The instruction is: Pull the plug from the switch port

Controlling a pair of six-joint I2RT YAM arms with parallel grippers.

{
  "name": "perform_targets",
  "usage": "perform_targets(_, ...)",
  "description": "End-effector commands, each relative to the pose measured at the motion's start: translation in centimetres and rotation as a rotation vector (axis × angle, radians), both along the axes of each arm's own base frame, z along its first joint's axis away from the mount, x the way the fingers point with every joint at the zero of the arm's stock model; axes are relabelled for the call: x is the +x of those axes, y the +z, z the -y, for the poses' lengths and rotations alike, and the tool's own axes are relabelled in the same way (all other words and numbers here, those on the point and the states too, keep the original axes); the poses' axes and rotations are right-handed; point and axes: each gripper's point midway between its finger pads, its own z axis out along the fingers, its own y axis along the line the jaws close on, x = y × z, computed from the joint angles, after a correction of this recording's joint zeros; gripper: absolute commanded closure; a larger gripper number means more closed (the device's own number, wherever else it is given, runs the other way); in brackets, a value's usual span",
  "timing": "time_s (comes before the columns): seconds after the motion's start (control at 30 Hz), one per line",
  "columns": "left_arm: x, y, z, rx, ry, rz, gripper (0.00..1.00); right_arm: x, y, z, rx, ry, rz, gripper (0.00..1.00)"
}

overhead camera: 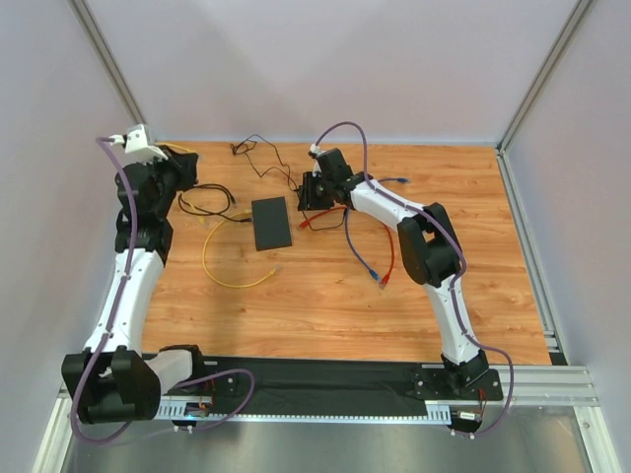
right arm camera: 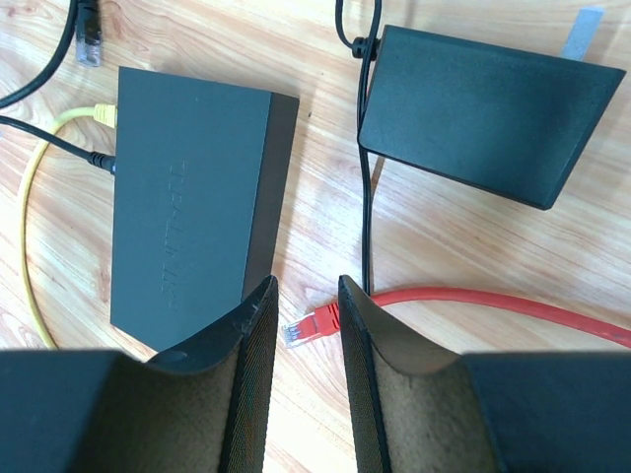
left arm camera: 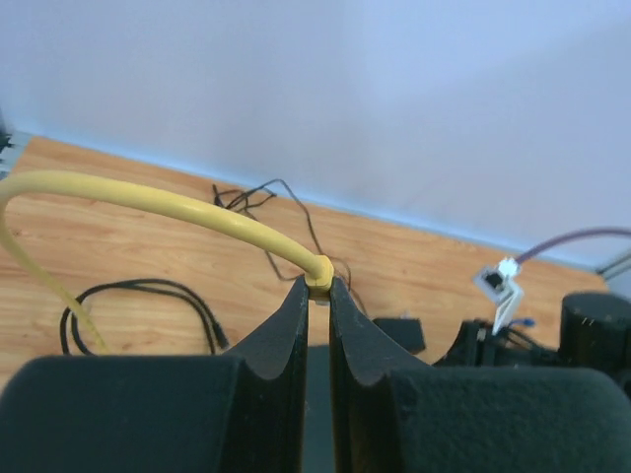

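Looking through your right wrist view, you have the switch (right arm camera: 187,202) lying flat on the desk (overhead camera: 325,296), just left of the right gripper (right arm camera: 308,296). On the switch's narrow edge at the upper left of that view, a yellow plug (right arm camera: 104,115) and a black lead (right arm camera: 59,146) both run into the box, the only things its sockets hold as far as you can see. Your right gripper is parted by a narrow gap. A red plug (right arm camera: 314,325) on its red cable (right arm camera: 493,305) shows in that gap and looks to lie on the desk, not pinched. A black adapter box (right arm camera: 483,108) sits beyond the fingers to the right, a thin black wire (right arm camera: 367,177) hanging from its corner. Your left gripper (left arm camera: 317,288) is up near the desk's far-left corner, closed tight on the end of a lifted yellow cable (left arm camera: 177,202) that arcs away to the left. Whether that is the cable running into the switch, you cannot tell.
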Motion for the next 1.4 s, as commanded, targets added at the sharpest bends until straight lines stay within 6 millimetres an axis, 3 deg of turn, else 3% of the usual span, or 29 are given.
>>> perform_targets(0.0, 0.9, 5.2, -0.4, -0.100, -0.001, 0.098, 1.00, 0.5, 3.8, -0.5, 0.056, 0.013, 0.079, 0.67)
perform_targets(0.03, 0.4, 5.8, 2.4, -0.127, -0.198, 0.131, 1.00, 0.5, 3.7, -0.4, 0.053, 0.014, 0.078, 0.67)
perform_targets(0.07, -0.6, 8.9, 4.3, -0.125, -0.324, 0.264, 1.00, 0.6, 3.7, -0.2, 0.051, 0.011, 0.077, 0.67)
perform_targets(0.1, -2.3, 9.5, 6.7, -0.155, -0.470, 0.276, 1.00, 0.6, 3.7, -0.1, 0.051, 0.009, 0.077, 0.67)
perform_targets(0.17, -4.1, 11.2, 7.6, -0.155, -0.529, 0.363, 1.00, 0.7, 3.7, 0.1, 0.057, 0.005, 0.074, 0.67)
perform_targets(0.2, -4.4, 10.3, 7.5, -0.186, -0.518, 0.361, 1.00, 0.7, 3.6, 0.2, 0.060, 0.002, 0.070, 0.67)
perform_targets(0.23, -5.4, 11.0, 7.6, -0.178, -0.523, 0.393, 1.00, 0.7, 3.8, 0.1, 0.064, 0.004, 0.072, 0.67)
perform_targets(0.43, -4.6, 7.5, 7.0, -0.171, -0.473, 0.278, 1.00, 0.5, 3.4, 0.3, 0.061, 0.008, 0.060, 0.67)
perform_targets(0.47, -5.2, 8.5, 7.2, -0.194, -0.507, 0.330, 1.00, 0.5, 3.3, 0.4, 0.061, 0.008, 0.060, 0.67)
perform_targets(0.53, -4.8, 6.6, 7.8, -0.239, -0.583, 0.301, 1.00, 0.5, 3.1, 0.7, 0.059, 0.003, 0.052, 0.67)
perform_targets(0.57, -6.0, 8.3, 8.5, -0.263, -0.661, 0.387, 1.00, 0.5, 3.1, 0.7, 0.062, 0.005, 0.050, 0.67)
perform_targets(0.6, -5.4, 6.8, 9.3, -0.286, -0.751, 0.344, 1.00, 0.5, 3.0, 0.8, 0.062, 0.006, 0.051, 0.67)
perform_targets(0.63, -6.9, 8.5, 10.0, -0.331, -0.843, 0.405, 1.00, 0.6, 2.9, 1.0, 0.063, 0.000, 0.047, 0.67)
perform_targets(0.67, -7.0, 8.5, 10.1, -0.286, -0.870, 0.472, 1.00, 0.5, 2.8, 1.1, 0.063, 0.001, 0.044, 0.67)
perform_targets(0.7, -6.2, 7.6, 10.2, -0.379, -0.907, 0.418, 1.00, 0.6, 2.9, 1.2, 0.067, -0.002, 0.045, 0.67)
perform_targets(0.77, -5.5, 7.2, 10.4, -0.401, -0.911, 0.386, 1.00, 0.7, 2.8, 1.3, 0.072, -0.002, 0.037, 0.67)
perform_targets(0.83, -5.4, 6.8, 10.9, -0.350, -0.872, 0.395, 1.00, 0.8, 2.6, 1.7, 0.073, -0.006, 0.033, 0.67)
perform_targets(0.87, -4.5, 5.2, 11.2, -0.375, -0.832, 0.290, 1.00, 0.9, 2.6, 2.0, 0.073, -0.016, 0.032, 0.67)
perform_targets(0.9, -4.9, 5.9, 11.4, -0.243, -0.786, 0.349, 1.00, 1.0, 2.6, 2.3, 0.073, -0.023, 0.030, 0.67)
perform_targets(0.93, -4.4, 3.3, 12.7, -0.265, -0.762, 0.189, 1.00, 1.2, 2.4, 3.0, 0.074, -0.040, 0.022, 0.67)
perform_targets(0.97, -4.5, 2.8, 13.5, -0.211, -0.749, 0.165, 1.00, 1.4, 2.7, 3.3, 0.082, -0.050, 0.021, 0.67)
perform_targets(1.0, -4.6, 4.3, 13.7, -0.107, -0.709, 0.215, 1.00, 1.7, 2.9, 3.9, 0.089, -0.061, 0.023, 0.67)
perform_targets(1.03, -4.8, 2.6, 14.7, -0.097, -0.713, 0.118, 1.00, 1.8, 3.0, 4.1, 0.087, -0.065, 0.026, 0.67)
perform_targets(1.07, -5.2, 3.6, 16.1, -0.082, -0.723, 0.128, 1.00, 1.8, 3.7, 4.5, 0.090, -0.071, 0.036, 0.67)
perform_targets(1.23, -6.4, 3.7, 19.8, -0.143, -0.803, 0.068, 1.00, 2.0, 6.1, 7.1, 0.043, -0.102, 0.109, 0.67)
perform_targets(1.27, -6.5, 4.4, 20.6, -0.145, -0.811, 0.070, 1.00, 2.0, 7.5, 7.7, 0.041, -0.111, 0.139, 0.67)
perform_targets(1.3, -7.4, 4.4, 22.2, -0.158, -0.852, 0.049, 1.00, 1.9, 7.9, 9.3, 0.020, -0.132, 0.156, 0.67)
perform_targets(1.33, -7.8, 4.7, 23.2, -0.158, -0.881, 0.053, 1.00, 2.0, 7.2, 10.1, 0.003, -0.146, 0.147, 0.67)
perform_targets(1.37, -8.0, 5.2, 24.2, -0.181, -0.914, 0.042, 1.00, 1.9, 8.2, 11.3, -0.003, -0.169, 0.165, 0.67)
